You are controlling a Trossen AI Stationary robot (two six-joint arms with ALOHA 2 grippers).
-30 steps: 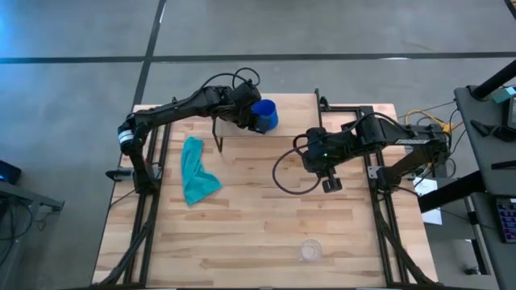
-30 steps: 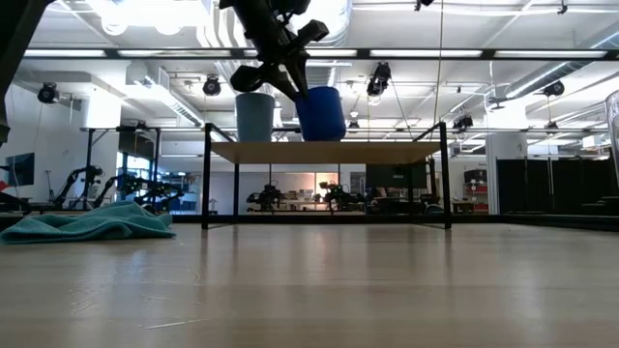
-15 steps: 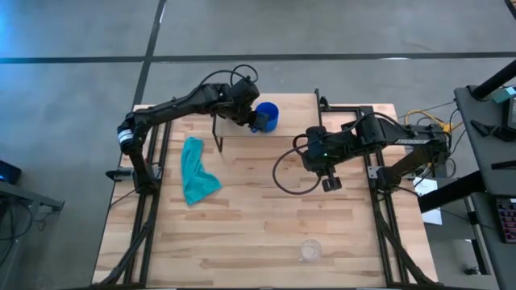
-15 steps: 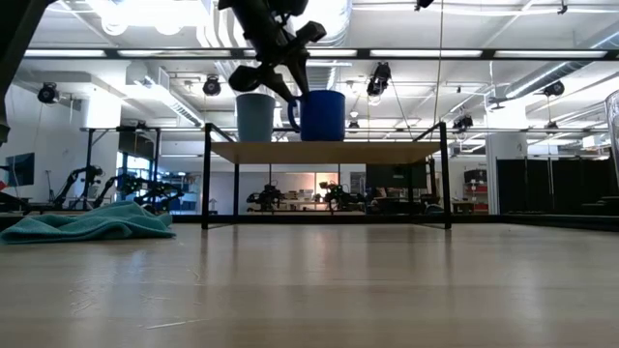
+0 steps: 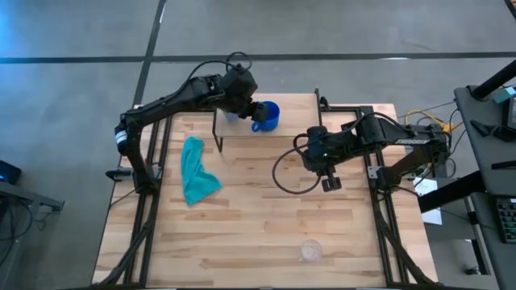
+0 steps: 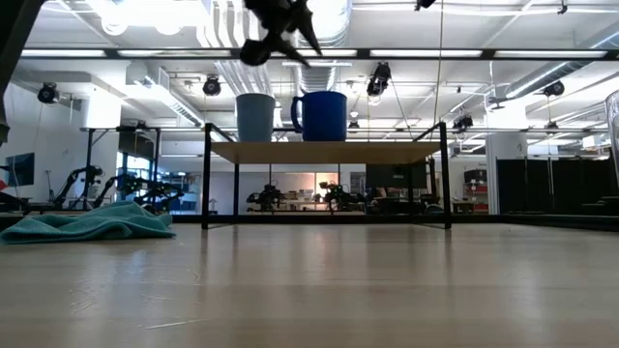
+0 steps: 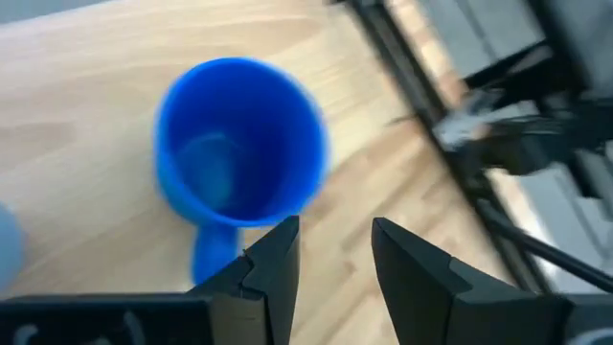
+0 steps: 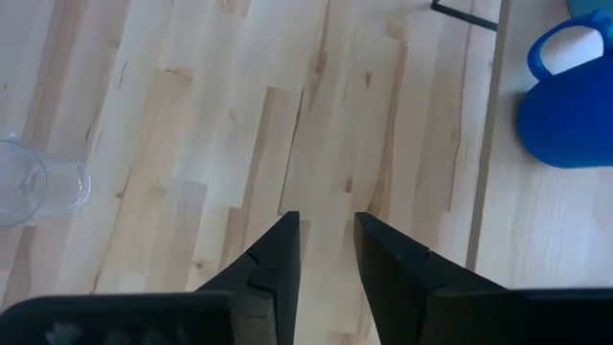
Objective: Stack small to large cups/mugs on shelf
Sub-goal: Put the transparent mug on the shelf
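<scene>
Standing on the shelf: the royal-blue mug [image 5: 267, 116] sits upright on the shelf [image 6: 324, 151], handle toward the light-blue cup [image 6: 255, 117] just beside it, the two apart with a small gap showing in the low view
Left gripper: the left gripper [image 5: 251, 110] hangs above the mug near its handle side; its fingers [image 7: 277, 257] are spread apart and hold nothing, which to my eye reads as the mug set down and let go
Why the mug is there: judged from the task, the larger vessel takes its place next to the small cup so the row runs small to large along the board
Right gripper: the right gripper [image 5: 330, 184] waits over the desk [image 5: 266, 234] near the shelf's front edge, fingers [image 8: 274, 261] parted, nothing between them
Clear cup: the clear cup [image 5: 310, 250] stands alone near the desk's front edge, well apart from the shelf; not yet placed
Cloth: a teal cloth [image 5: 196, 170] lies crumpled on the desk on the left arm's side, no part of the job
Progress: two of three vessels on the shelf, I'd say; the clear cup looks like the right arm's to fetch, being nearer to it
</scene>
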